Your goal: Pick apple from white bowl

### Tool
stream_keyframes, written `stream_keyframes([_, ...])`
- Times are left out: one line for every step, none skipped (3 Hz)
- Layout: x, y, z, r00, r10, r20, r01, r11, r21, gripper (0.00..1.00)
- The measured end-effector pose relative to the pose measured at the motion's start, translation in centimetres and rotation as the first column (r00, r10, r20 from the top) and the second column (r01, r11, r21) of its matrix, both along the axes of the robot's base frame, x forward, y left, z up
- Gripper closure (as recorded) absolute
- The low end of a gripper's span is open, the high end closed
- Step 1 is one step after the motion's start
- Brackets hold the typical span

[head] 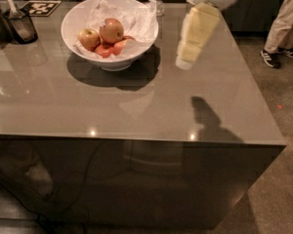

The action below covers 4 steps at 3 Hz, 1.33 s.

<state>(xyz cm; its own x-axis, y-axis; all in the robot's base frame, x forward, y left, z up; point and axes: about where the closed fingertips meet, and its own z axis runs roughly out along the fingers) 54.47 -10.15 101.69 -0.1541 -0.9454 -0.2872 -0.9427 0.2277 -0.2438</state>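
Observation:
The white bowl [83, 19] stands at the back left of the grey table, lined with crumpled white paper. In it lies the apple [111, 30], round and reddish-orange, with a smaller yellow-golden apple [89, 38] to its left and small red fruits [110, 49] in front. My gripper [184, 62] hangs from the pale arm at the upper right, above the table and to the right of the bowl, well apart from it. It holds nothing that I can see.
A dark holder with a utensil [19, 24] and a black-and-white marker tag [41, 7] are at the table's back left. A person's legs and shoes [279, 38] are on the floor at the far right. The table's front edge [136, 139] runs across the middle.

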Motion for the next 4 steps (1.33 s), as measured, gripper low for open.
stream_keyframes([2.8,5.0,2.4,0.9992,0.036,0.020,-0.037,0.999,0.020,0.00])
stream_keyframes([3.7,7.1,3.7,0.9965,0.058,0.060,-0.061,0.997,0.046,0.00])
stream_keyframes([4.4,7.7,3.9,0.9952,0.056,0.080,-0.061,0.996,0.067,0.00])
stream_keyframes([7.7,9.6,3.5,0.9969,0.017,0.077,-0.026,0.992,0.121,0.00])
